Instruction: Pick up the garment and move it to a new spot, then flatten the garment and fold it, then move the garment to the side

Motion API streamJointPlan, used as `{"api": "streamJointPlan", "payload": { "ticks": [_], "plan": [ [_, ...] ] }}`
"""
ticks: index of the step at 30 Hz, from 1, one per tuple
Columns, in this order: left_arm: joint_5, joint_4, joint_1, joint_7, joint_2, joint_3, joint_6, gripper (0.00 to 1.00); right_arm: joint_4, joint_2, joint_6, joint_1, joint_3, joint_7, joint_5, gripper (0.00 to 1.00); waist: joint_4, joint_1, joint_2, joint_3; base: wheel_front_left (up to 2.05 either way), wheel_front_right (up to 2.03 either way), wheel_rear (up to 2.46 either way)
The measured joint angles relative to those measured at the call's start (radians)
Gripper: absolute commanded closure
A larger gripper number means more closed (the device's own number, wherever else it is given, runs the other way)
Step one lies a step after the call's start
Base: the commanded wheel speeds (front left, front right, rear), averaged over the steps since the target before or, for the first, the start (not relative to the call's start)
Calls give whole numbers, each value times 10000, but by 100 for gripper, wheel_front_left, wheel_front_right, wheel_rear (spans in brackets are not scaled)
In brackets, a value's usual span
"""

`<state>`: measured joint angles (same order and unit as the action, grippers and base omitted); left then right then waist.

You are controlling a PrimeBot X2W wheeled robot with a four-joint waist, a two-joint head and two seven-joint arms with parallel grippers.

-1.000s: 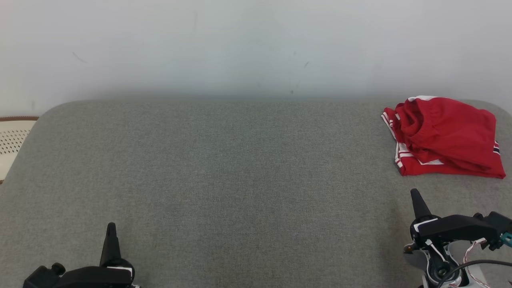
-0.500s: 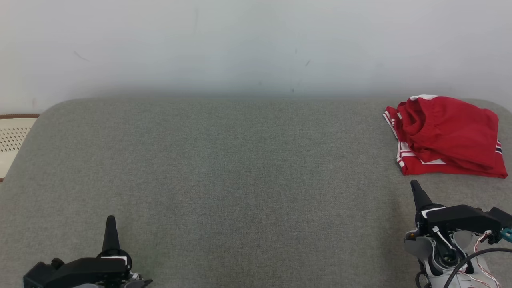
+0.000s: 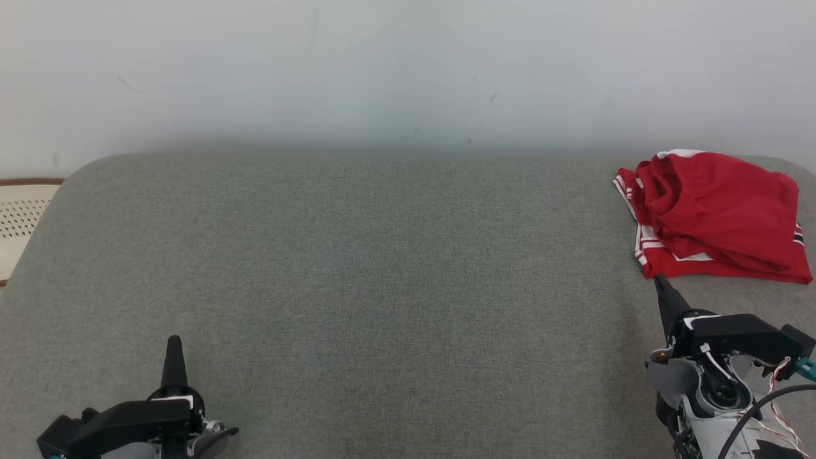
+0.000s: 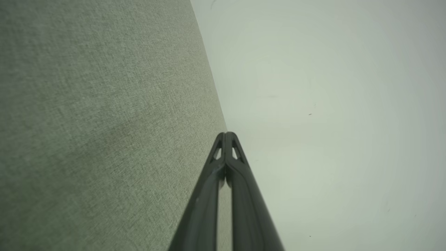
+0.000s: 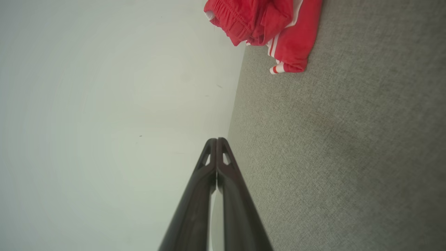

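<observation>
One red garment (image 3: 717,217), bunched at the surface's (image 3: 382,268) far right corner, close to the back edge along the wall (image 3: 382,70). Open grey fabric runs left to the rounded far-left corner. Two claws: my left claw (image 3: 173,347) pinched together, holding nothing; my right claw (image 3: 663,290) likewise, tip just short of the garment's near hem.

Red garment (image 3: 720,217) showing soft, matt, creased cloth. Grey pad (image 3: 357,287) under garment showing coarse matt weave. Dark fingers (image 5: 238,216) gleaming faintly, looking like smooth plastic.
</observation>
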<state>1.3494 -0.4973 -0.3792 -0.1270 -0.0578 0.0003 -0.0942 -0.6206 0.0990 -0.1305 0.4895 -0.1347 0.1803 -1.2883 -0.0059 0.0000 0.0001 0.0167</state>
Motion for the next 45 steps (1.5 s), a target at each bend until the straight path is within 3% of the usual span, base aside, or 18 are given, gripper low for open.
{"api": "streamJointPlan", "payload": {
  "ticks": [36, 45],
  "plan": [
    [2719, -1139, -1127, 219, 73, 69, -360, 100, -1404, 98, 0, 1361, -654, 840, -2759, 100, 90, 0, 0, 148, 0, 0, 0],
    [2755, -1151, -1165, 219, 75, 73, -362, 100, -1419, 102, 0, 1383, -675, 846, -2790, 100, 91, 0, 0, 149, 0, 0, 0]
  ]
}}
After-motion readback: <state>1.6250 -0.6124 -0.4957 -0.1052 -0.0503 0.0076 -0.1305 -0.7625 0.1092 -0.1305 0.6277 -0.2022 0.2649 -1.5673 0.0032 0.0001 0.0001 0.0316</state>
